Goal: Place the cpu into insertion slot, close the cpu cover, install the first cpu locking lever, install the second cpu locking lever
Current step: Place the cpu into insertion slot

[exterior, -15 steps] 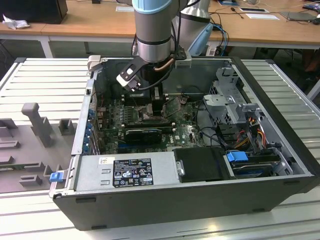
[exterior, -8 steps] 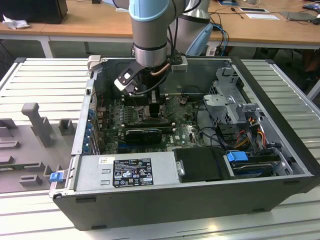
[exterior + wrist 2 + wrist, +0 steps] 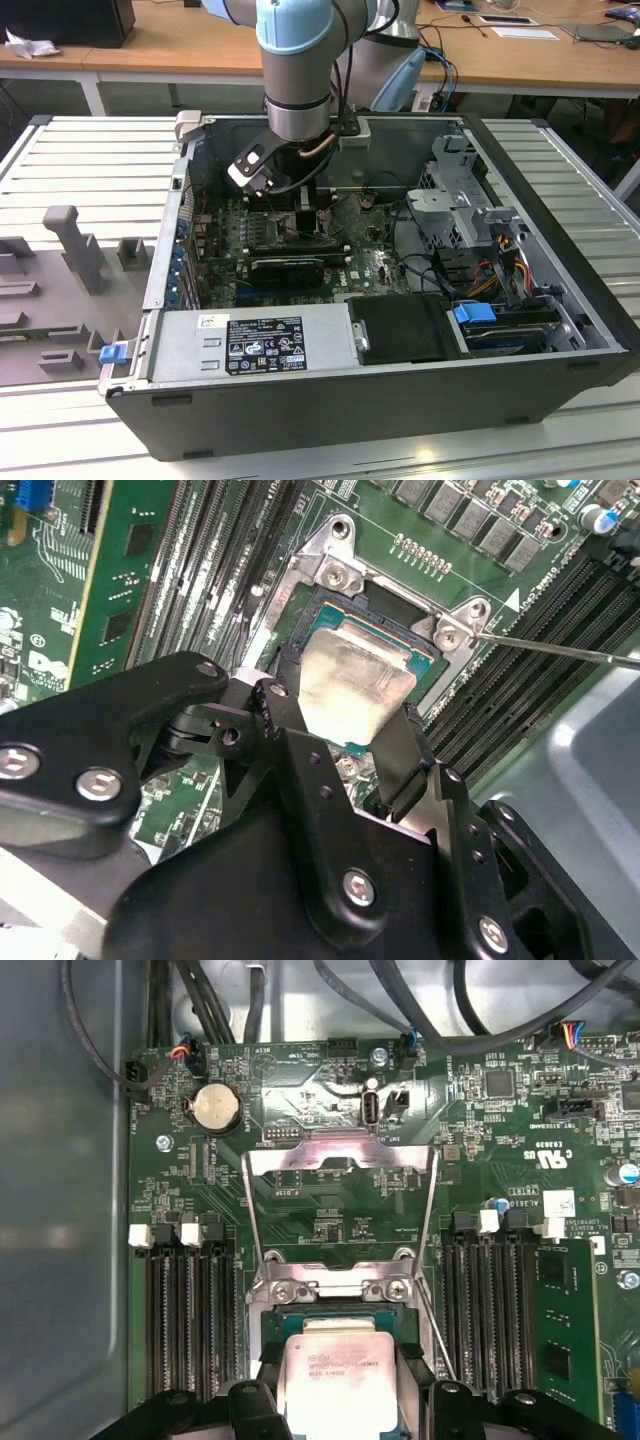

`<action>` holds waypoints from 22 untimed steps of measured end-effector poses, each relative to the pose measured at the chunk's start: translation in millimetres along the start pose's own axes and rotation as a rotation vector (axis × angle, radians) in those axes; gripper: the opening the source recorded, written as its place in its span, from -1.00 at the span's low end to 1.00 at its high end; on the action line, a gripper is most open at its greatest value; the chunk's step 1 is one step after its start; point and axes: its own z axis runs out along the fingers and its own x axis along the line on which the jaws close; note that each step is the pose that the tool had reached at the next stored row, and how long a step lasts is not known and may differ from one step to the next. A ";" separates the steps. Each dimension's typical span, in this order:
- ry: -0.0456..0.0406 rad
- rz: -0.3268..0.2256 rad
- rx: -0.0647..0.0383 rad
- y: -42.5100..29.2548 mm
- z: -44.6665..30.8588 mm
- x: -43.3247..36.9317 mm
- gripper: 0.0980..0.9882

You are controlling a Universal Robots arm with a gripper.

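Open case [image 3: 400, 400] on a slatted bench [image 3: 60, 150]: my claw [image 3: 348, 705] grips the cpu [image 3: 352, 672] by two opposite edges, slightly tilted, directly over the slot [image 3: 380, 610], I judge just above it. Cover [image 3: 340, 1152] stands flipped up beyond.

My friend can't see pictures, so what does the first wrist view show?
The gripper holds the cpu at the slot on a green board. The cover is flipped open beyond the slot.
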 end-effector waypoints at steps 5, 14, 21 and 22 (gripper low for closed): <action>0.0000 0.000 0.000 0.0 0.3 0.0 -0.03; 0.0004 0.000 0.000 0.5 -5.9 0.3 0.14; 0.0004 0.000 0.000 1.3 -15.0 0.5 -0.19; 0.0004 0.000 0.000 1.4 -15.9 0.5 -0.32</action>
